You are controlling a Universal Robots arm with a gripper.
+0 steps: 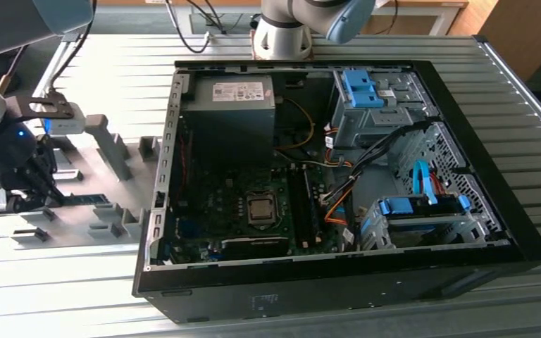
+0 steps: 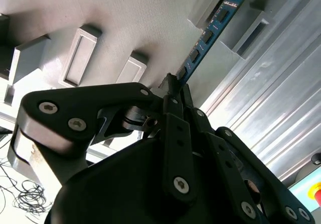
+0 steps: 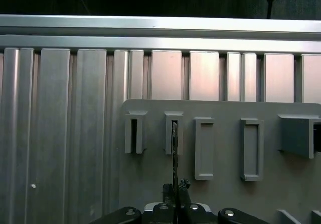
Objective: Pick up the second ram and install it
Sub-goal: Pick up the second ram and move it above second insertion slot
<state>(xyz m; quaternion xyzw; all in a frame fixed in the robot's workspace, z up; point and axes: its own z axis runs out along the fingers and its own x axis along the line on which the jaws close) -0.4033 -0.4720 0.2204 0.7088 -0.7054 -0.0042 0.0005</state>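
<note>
Case (image 1: 346, 299) lies open on the slatted table (image 1: 64, 289), in the middle of the exterior view. Inside it, the power supply (image 1: 228, 113) sits toward eleven o'clock. The board (image 1: 219, 201) lies below that, with the CPU socket (image 1: 261, 209) near six o'clock. Long black slots (image 1: 300, 204) run just beside the socket on its three o'clock side. Blue drive cages (image 1: 411, 208) stand at one and four o'clock, and cables (image 1: 346, 191) are strung between them and the board.

Outside the case, at nine o'clock on the exterior view's left, a grey fixture (image 1: 73, 239) carries rows of blocks. The ram (image 1: 87, 199) is held level just above this fixture. Its far end points toward the case, and the gripper (image 1: 50, 198) is at its other end.

Both wrist views show the grasp. In the second wrist view the gripper (image 2: 175, 86) has its fingers pressed together on the near end of the ram (image 2: 208, 33). The stick's blue face and dark chips run away from the fingers, and its far end is above a slotted block (image 2: 251, 20).

In the first wrist view the ram (image 3: 174, 153) appears edge-on as a thin line. It reaches from the gripper (image 3: 175, 190) over the slot of one block (image 3: 174, 116) on the fixture (image 3: 225, 189). The neighbouring blocks hold nothing.
</note>
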